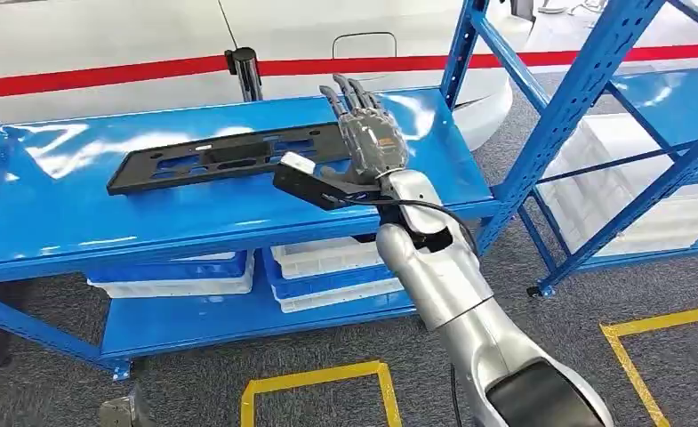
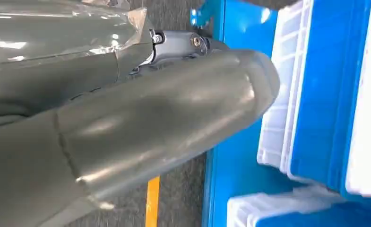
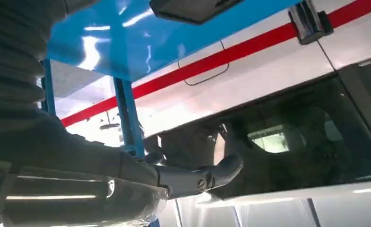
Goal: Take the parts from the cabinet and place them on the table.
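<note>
A long black plastic part [image 1: 225, 156] lies flat on the top shelf [image 1: 149, 218] of the blue cabinet. My right hand [image 1: 365, 133] hovers over the part's right end with its fingers stretched out and apart, holding nothing. In the right wrist view the part's end [image 3: 193, 7] lies on the blue shelf beyond my grey thumb [image 3: 197, 177]. My left hand [image 2: 126, 132] hangs low beside the cabinet's bottom shelf. It shows as a close grey bulk, with a jointed finger beyond it.
White and blue bins [image 1: 327, 267] sit on the lower shelf [image 2: 226, 165]. A second blue rack [image 1: 594, 98] with white crates stands to the right. A white car, a red barrier belt and a black post [image 1: 243, 71] stand behind. Yellow lines [image 1: 318, 378] mark the floor.
</note>
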You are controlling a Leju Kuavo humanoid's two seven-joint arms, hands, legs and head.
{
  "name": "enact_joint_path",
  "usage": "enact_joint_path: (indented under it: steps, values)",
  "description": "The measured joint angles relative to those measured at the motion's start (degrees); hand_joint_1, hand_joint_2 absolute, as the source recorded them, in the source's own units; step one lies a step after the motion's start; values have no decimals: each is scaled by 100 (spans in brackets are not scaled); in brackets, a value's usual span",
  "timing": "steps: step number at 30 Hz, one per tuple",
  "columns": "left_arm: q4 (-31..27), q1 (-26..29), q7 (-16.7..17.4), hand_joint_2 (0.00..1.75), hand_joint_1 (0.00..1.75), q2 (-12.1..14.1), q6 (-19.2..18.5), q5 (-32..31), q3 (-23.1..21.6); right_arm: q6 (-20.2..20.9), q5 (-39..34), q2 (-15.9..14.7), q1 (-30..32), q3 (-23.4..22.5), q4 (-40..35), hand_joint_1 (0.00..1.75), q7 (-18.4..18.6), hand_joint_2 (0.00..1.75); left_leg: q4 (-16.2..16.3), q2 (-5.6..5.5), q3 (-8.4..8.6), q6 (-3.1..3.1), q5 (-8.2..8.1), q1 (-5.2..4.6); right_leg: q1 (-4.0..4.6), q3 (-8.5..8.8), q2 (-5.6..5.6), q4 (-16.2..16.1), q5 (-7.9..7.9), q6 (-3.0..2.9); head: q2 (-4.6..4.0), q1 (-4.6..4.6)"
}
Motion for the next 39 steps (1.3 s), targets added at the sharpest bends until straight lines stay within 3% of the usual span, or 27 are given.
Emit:
enact_joint_path:
  steps: [2,4,5,6,7,8,9,10,12,14,15,16,17,19,20,21,22,24,26,28,30,31,32,34,35,37,39]
  values:
    - [0,9,0,0,0,-2,2,2,0,0,0,-9,20,2,2,0,0,175,1,-12,107,-25,-82,0,-2,87,-1,-507,361,116,0,9]
    - [0,9,0,0,0,-2,2,2,-2,2,0,-9,7,2,2,0,0,175,-1,-12,234,-69,-183,0,-24,476,-31,-1611,988,236,0,11]
    - [0,4,0,0,0,-2,2,20,-2,0,0,-15,10,2,11,0,0,175,12,-13,296,-107,-231,-21,-13,484,-61,-1805,1059,147,0,0]
    - [0,3,0,0,0,-2,11,31,-2,0,-2,-17,-2,4,20,0,0,175,6,-14,280,-137,-255,-19,16,499,-79,-1807,864,-30,0,9]
    - [0,4,0,0,0,-4,13,44,-9,-2,-2,-17,-2,4,20,0,0,175,-12,-6,266,-188,-287,-17,56,599,-61,-1808,985,-55,2,7]
    - [2,13,0,0,0,-4,31,74,-24,-9,-2,-20,6,2,20,0,4,175,82,7,303,-217,-264,-13,16,563,-49,-1836,999,-117,0,0]
    - [2,6,0,0,0,-4,57,96,-59,-9,-9,-20,2,4,20,0,7,175,81,12,332,-234,-288,-6,-3,661,-43,-1831,991,-141,2,11]
    - [0,-3,0,0,0,4,66,105,-79,-15,-9,-11,-8,4,11,0,7,175,177,22,249,-255,-318,26,-38,722,-40,-1845,981,-174,0,9]
    - [2,-43,0,0,0,11,68,190,-127,-28,-39,-4,-62,4,11,0,7,175,839,27,-104,-298,-360,31,-34,783,-39,-1845,928,-252,0,-9]
    - [11,-37,0,0,0,13,76,282,-155,-31,-72,-4,-48,9,13,0,2,175,1551,27,-638,-351,-680,39,-10,839,-37,-1845,856,-306,0,-9]
    - [22,-31,0,0,0,18,90,328,-168,-31,-94,-4,-25,11,20,0,-4,175,1696,29,-821,-357,-795,40,1,876,-29,-1845,830,-312,0,-6]
    - [28,-23,69,0,0,31,183,399,-195,-29,-122,-4,-3,15,24,0,-54,175,1616,29,-882,-355,-733,39,11,921,-20,-1845,790,-312,0,-2]
    - [50,-27,248,0,0,50,342,492,-208,-13,-142,0,12,29,26,0,-143,175,1323,29,-831,-336,-514,38,24,977,-19,-1845,745,-312,0,-9]
    - [501,-54,685,0,0,208,603,769,-153,-19,-131,104,31,148,50,0,-208,175,365,34,-474,-249,152,23,43,1096,2,-1852,663,-311,0,-4]
    - [814,-50,807,0,0,326,634,881,-78,-72,-116,177,46,254,83,0,-179,175,70,59,-358,-184,311,-9,36,1151,36,-1858,625,-300,0,11]
    - [1044,-14,924,0,0,398,638,885,-44,-124,-127,230,54,354,109,0,-136,175,64,90,-383,-169,103,-58,54,1155,71,-1884,610,-267,0,18]
    - [1166,26,1061,0,0,480,634,879,-42,-144,-155,260,58,423,120,0,-99,175,39,65,-338,-129,103,-83,26,1161,75,-1913,585,-216,0,-25]
    - [1444,125,1422,0,0,581,610,863,-35,-197,-221,271,78,520,151,0,-46,175,-70,47,-220,-40,189,-93,93,1233,65,-1800,648,-98,0,-33]
    - [1674,176,1752,0,0,652,644,848,-15,-195,-249,271,56,603,160,0,-6,175,-124,33,-27,-21,202,-27,75,1186,34,-1594,468,-60,0,-20]
    - [1834,180,2040,0,0,702,741,835,9,-188,-260,273,8,673,162,0,11,175,-122,23,-8,2,171,-22,39,759,16,-868,206,-56,0,7]
    - [1956,197,2267,0,0,736,841,803,13,-173,-273,271,40,738,172,0,22,175,-117,8,2,-11,121,-22,22,263,15,-179,-65,-110,2,15]
    - [1998,214,2365,0,0,747,879,793,13,-166,-275,269,56,761,183,0,35,175,-115,-2,23,-21,94,-20,7,157,13,-146,-31,-77,0,13]
    - [2037,234,2490,0,0,758,927,780,15,-151,-280,273,55,787,199,0,35,175,-108,-8,59,-44,56,-19,-25,183,7,-391,157,4,0,13]
    - [2107,243,2711,0,0,763,1003,780,17,-142,-295,293,46,846,212,0,35,175,-106,-16,173,-101,-29,-6,-76,548,-17,-1436,760,224,0,13]
    - [2135,244,2830,0,0,771,1042,780,24,-125,-304,297,47,894,227,0,35,175,-109,-17,204,-143,-74,-1,-99,672,-50,-1841,985,226,0,15]
    - [2179,236,3061,0,0,804,1099,789,44,-75,-308,343,31,968,273,0,22,175,-102,-13,214,-229,-131,-12,-29,732,-82,-1823,792,-13,0,13]
    - [2208,243,3397,0,0,804,1156,828,63,-59,-313,418,54,1078,324,0,-20,175,-31,7,266,-292,-148,-10,-37,738,-59,-1832,875,-135,0,-15]
